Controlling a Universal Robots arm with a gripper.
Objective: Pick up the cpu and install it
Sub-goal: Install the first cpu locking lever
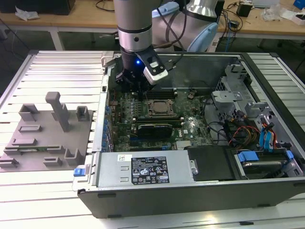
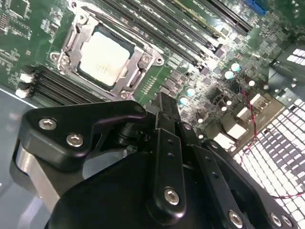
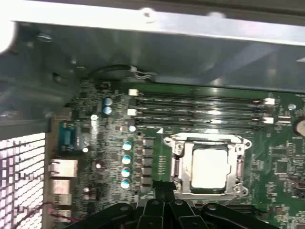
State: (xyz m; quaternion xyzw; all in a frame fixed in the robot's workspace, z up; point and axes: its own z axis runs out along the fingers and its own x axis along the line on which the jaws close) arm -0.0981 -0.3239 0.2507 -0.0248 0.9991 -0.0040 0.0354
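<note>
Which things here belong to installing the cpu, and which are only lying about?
Job: cpu, seated in its socket frame; motherboard; gripper, empty, near the socket.
Lying about: grey fixture blocks; power supply; coloured cables.

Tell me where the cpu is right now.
In both wrist views the cpu lies in the socket frame on the motherboard, next to the memory slots, inside the open computer case.

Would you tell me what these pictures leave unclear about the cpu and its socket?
First wrist view: the socket's edge nearest the hand, which covers it.
Second wrist view: much of the motherboard, covered by the hand.
Exterior view: whether the cpu sits flat in the socket, too small to judge.
</note>
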